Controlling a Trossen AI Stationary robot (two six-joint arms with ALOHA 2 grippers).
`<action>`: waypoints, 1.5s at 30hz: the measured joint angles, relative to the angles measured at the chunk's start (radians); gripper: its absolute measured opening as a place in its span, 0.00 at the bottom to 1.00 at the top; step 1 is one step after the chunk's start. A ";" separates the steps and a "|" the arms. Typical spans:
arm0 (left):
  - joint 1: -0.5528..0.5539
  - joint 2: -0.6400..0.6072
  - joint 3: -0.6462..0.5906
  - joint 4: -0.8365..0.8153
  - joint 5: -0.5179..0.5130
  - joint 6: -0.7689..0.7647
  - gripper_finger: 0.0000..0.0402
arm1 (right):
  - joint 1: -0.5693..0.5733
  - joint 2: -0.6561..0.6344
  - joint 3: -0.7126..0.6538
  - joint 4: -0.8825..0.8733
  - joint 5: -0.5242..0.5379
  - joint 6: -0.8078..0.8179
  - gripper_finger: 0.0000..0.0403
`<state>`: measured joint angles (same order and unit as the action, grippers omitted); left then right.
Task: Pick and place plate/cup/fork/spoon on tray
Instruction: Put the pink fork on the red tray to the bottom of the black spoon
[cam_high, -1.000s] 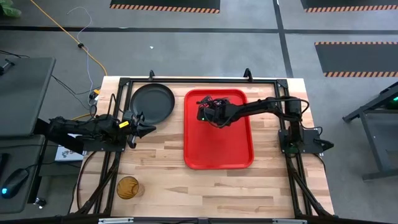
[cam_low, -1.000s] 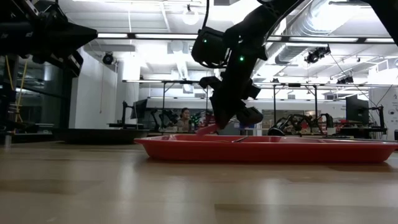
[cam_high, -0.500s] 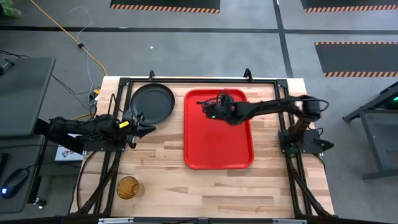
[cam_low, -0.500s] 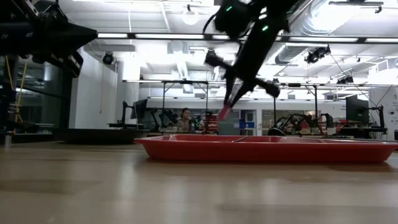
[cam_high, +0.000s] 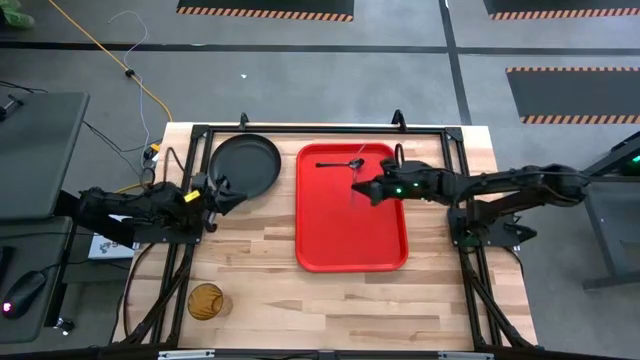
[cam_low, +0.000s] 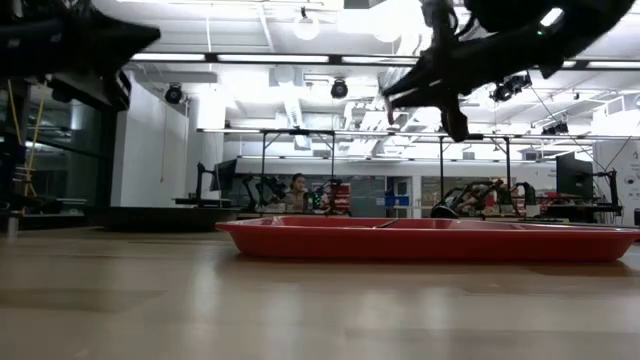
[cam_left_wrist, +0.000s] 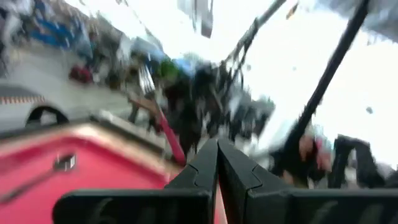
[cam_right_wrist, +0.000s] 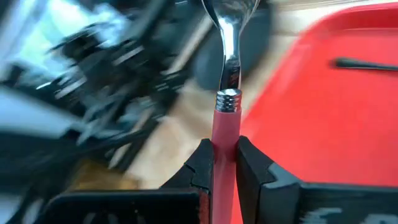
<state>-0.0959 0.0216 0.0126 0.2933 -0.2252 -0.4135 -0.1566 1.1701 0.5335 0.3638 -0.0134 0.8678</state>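
Fork (cam_right_wrist: 226, 93) sticks up crosswise from your right claw (cam_right_wrist: 225, 158), clamped by its handle; claw has lifted, retreating rightward.

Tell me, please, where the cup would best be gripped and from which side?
Grip the cup across its rim from straight above: it stands upright, mouth up, alone on bare table, so the jaws can straddle one wall.

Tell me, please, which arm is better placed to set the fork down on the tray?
The right arm. Its gripper is already shut on the fork and sits above the tray, near the spoon. The left gripper waits beside the plate, off the tray.
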 joint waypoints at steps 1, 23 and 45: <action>0.000 0.000 0.000 0.049 -0.025 -0.012 0.01 | 0.000 -0.011 -0.012 0.014 -0.020 -0.011 0.04; 0.034 0.540 0.263 0.197 -0.213 -0.265 0.53 | 0.054 0.250 0.368 -0.103 -0.210 -0.290 0.04; 0.155 0.899 0.470 0.168 0.169 -0.046 0.73 | 0.128 0.574 0.795 -0.322 -0.185 -0.415 0.04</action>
<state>0.0589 0.9206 0.4828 0.4614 -0.0558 -0.4591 -0.0288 1.7439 1.3284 0.0416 -0.1989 0.4524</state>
